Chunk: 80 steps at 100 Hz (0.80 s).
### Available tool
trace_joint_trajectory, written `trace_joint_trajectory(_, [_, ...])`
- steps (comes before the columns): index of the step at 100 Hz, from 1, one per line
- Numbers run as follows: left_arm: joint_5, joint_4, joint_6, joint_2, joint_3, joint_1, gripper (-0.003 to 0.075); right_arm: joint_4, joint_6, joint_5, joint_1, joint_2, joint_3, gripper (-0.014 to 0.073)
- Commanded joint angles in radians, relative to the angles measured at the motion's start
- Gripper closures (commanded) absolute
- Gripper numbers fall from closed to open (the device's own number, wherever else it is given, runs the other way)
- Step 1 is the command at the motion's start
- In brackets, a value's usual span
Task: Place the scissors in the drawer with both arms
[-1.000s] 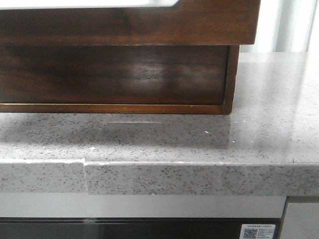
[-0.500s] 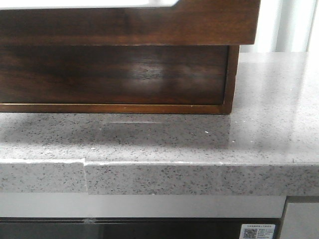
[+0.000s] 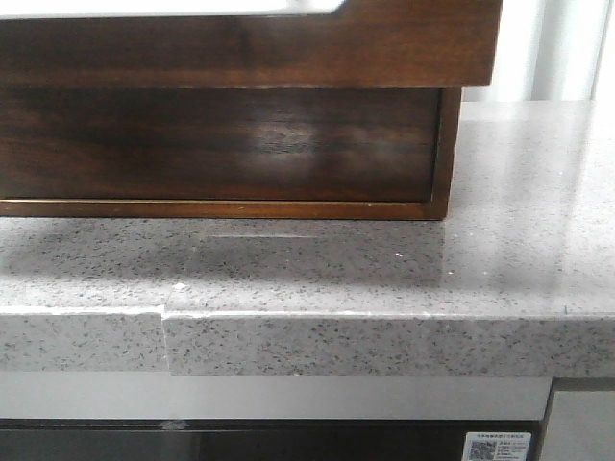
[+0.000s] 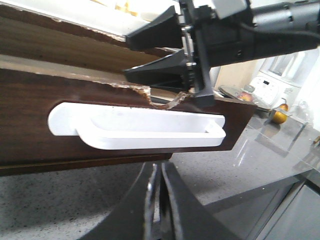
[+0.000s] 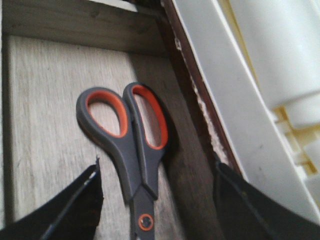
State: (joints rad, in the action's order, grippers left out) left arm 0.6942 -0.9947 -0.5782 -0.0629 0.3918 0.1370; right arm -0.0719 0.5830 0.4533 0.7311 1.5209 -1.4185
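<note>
The scissors, dark grey with orange-lined handles, lie flat on the pale wood floor of the open drawer, close to its dark side wall. My right gripper is open just above them, one finger on each side, not touching. In the left wrist view the right gripper hangs over the drawer's dark brown front, which carries a white handle. My left gripper is shut and empty, low over the counter in front of that drawer. In the front view the drawer juts out; no gripper shows.
The wooden box stands on a grey speckled counter with a stepped front edge. A white plastic part runs beside the drawer wall. A white cooker and an orange fruit stand farther along the counter.
</note>
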Motion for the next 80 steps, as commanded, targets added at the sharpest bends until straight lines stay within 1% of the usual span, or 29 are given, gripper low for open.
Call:
trace_joint_trajectory(1, [-0.051,-0.017,-0.006,-0.013,0.032,0.003,0.0739,0.015,-0.087,0.014,-0.009,-0.089,-0.035,0.0169])
trace_joint_trajectory(5, [-0.051,-0.011,-0.006,-0.013,0.032,0.003,0.0739,0.016,-0.126,0.065,-0.009,-0.113,-0.035,0.0203])
trace_joint_trajectory(13, [-0.051,0.000,-0.006,-0.013,0.032,0.003,0.0739,0.016,-0.169,0.166,-0.009,-0.161,-0.033,0.0317])
trace_joint_trajectory(15, [-0.051,0.003,-0.006,-0.013,0.032,0.003,0.0739,0.018,-0.171,0.208,-0.009,-0.175,-0.031,0.0369])
trace_joint_trajectory(17, [-0.051,0.010,-0.006,-0.013,0.032,0.003,0.0739,0.018,-0.173,0.237,-0.009,-0.190,-0.028,0.0396])
trace_joint_trajectory(22, [-0.051,0.019,-0.006,-0.013,0.032,0.003,0.0739,0.018,-0.173,0.289,-0.009,-0.229,-0.013,0.0509])
trace_joint_trajectory(24, [-0.051,0.024,-0.006,-0.013,0.032,0.003,0.0739,0.020,-0.173,0.305,-0.009,-0.249,-0.003,0.0537])
trace_joint_trajectory(29, [-0.051,0.037,-0.006,-0.013,0.032,0.003,0.0739,0.022,-0.173,0.327,-0.009,-0.300,0.029,0.0646])
trace_joint_trajectory(31, [-0.051,0.044,-0.006,-0.013,0.032,0.003,0.0739,0.025,-0.173,0.327,-0.009,-0.325,0.047,0.0670])
trace_joint_trajectory(46, [-0.051,0.103,-0.006,-0.013,0.032,0.003,0.0739,0.025,-0.242,0.277,-0.009,-0.543,0.224,0.0662])
trace_joint_trajectory(63, [-0.051,0.126,-0.006,-0.013,0.032,0.003,0.0739,0.013,-0.308,0.123,-0.009,-0.818,0.470,0.0662])
trace_joint_trajectory(71, [-0.051,0.126,-0.006,-0.013,0.032,0.003,0.0739,-0.031,-0.349,0.064,-0.009,-0.939,0.576,0.0662])
trace_joint_trajectory(80, [-0.051,0.126,-0.006,-0.013,0.032,0.003,0.0739,-0.124,-0.452,0.057,-0.009,-1.062,0.672,0.0662])
